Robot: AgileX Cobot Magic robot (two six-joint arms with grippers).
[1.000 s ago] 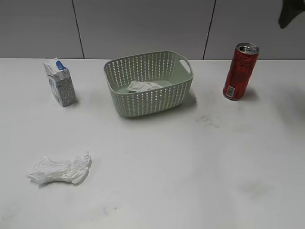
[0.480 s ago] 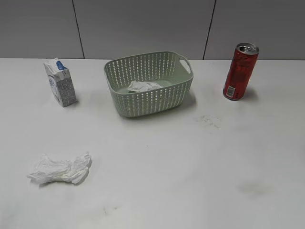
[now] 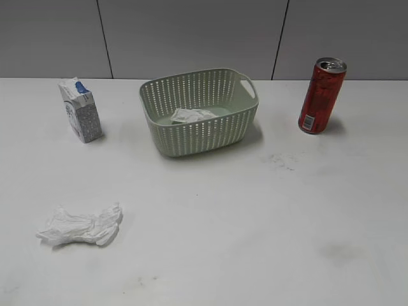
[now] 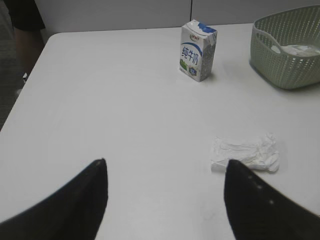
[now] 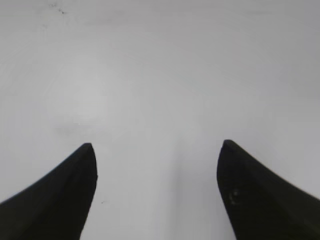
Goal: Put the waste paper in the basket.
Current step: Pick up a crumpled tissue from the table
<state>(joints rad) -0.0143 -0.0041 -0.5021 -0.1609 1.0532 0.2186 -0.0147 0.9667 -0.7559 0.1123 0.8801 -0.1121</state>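
The pale green basket (image 3: 199, 109) stands at the back middle of the white table and holds crumpled white waste paper (image 3: 191, 115). Another wad of waste paper (image 3: 81, 225) lies on the table at the front left. The left wrist view shows this wad (image 4: 245, 152) just ahead of the right fingertip of my left gripper (image 4: 165, 165), which is open and empty, and the basket (image 4: 288, 50) at the far right. My right gripper (image 5: 156, 146) is open and empty over bare table. Neither gripper shows in the exterior view.
A small white-and-blue carton (image 3: 80, 109) stands left of the basket, also in the left wrist view (image 4: 198, 50). A red drink can (image 3: 321, 95) stands to the right of the basket. The table's left edge (image 4: 30, 80) shows in the left wrist view.
A dark arm part at the top right corner of the exterior view has left the picture. Paper, basket, carton and can have not moved.
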